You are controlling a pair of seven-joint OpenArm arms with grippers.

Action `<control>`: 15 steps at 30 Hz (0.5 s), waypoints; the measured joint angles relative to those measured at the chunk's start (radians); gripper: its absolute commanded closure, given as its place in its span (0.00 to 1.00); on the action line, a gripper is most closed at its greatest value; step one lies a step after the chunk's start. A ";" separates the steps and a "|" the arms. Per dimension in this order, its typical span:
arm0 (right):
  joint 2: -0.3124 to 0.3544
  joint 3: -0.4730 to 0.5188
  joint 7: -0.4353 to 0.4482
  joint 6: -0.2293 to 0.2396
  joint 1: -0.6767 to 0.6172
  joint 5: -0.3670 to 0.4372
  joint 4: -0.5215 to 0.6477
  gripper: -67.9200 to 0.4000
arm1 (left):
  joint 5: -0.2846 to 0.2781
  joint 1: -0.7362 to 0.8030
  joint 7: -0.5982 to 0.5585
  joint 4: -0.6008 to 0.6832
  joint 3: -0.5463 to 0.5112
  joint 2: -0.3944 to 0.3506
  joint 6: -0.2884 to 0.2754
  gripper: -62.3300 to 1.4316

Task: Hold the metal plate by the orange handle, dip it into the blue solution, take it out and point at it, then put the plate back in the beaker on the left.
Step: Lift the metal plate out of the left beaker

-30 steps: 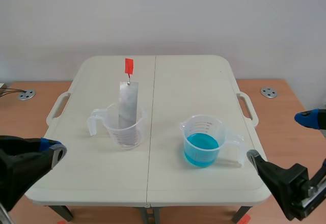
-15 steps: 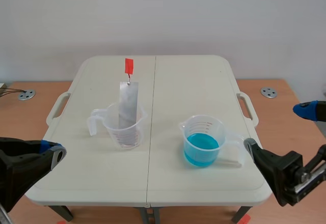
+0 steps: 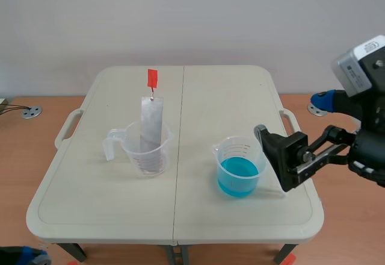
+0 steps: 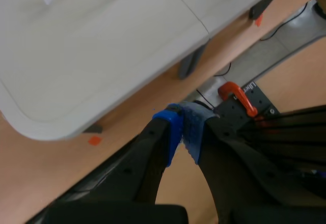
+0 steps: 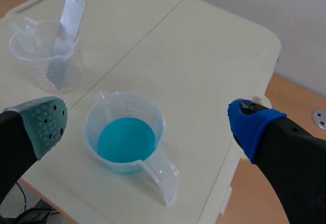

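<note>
On the left half of the white folding table (image 3: 180,217), a clear beaker (image 3: 146,152) is standing upright with its handle turned outward to the left.
- Contents: one metal plate (image 3: 151,123). It is leaning against the rim, its lower end sitting inside the beaker and its upper end rising well above it.
- The orange handle (image 3: 152,77) is sticking up from a small hook at the plate's top, and nothing is touching it.

Right half of the table: a second clear beaker (image 3: 240,156) is standing upright. The blue solution (image 3: 239,176) is filling its lower part, and its handle is pointing toward the table's right edge.

My right gripper (image 5: 145,119): I am holding it spread wide above the second clear beaker.
- The grey-green pad (image 5: 48,119) is hanging on one side and the blue pad (image 5: 249,122) on the other, with the beaker lying below and between them.
- Neither pad is touching the beaker, and I am pinching nothing.
- The arm is coming in from the right, raised over the table's right edge.

My left gripper (image 4: 183,127): I am holding it low, off the table's near left corner, with its fingers pressed together on nothing.
- Below it, an orange tape mark (image 4: 93,140) is showing on the wooden surface (image 4: 30,183).
- An orange clamp (image 4: 235,94) is sitting on a black base nearby.

Also present: a round metal disc (image 3: 31,112) is lying on the wooden surface beside the table's left side.
</note>
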 measured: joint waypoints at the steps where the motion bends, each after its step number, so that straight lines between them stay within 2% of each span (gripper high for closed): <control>1: -0.005 -0.010 -0.002 0.000 0.027 0.000 -0.014 0.02 | 0.005 0.017 0.000 0.000 -0.016 0.000 0.003 0.94; 5: -0.008 -0.064 -0.011 0.000 0.136 0.001 -0.071 0.02 | 0.011 0.079 0.000 0.000 -0.073 0.000 0.010 0.94; 8: -0.012 -0.107 -0.047 0.000 0.228 0.038 -0.125 0.02 | 0.011 0.120 -0.002 0.000 -0.101 0.000 0.010 0.94; 15: -0.045 -0.213 -0.050 0.000 0.417 0.103 -0.311 0.02 | 0.011 0.150 -0.002 0.000 -0.106 0.000 0.010 0.94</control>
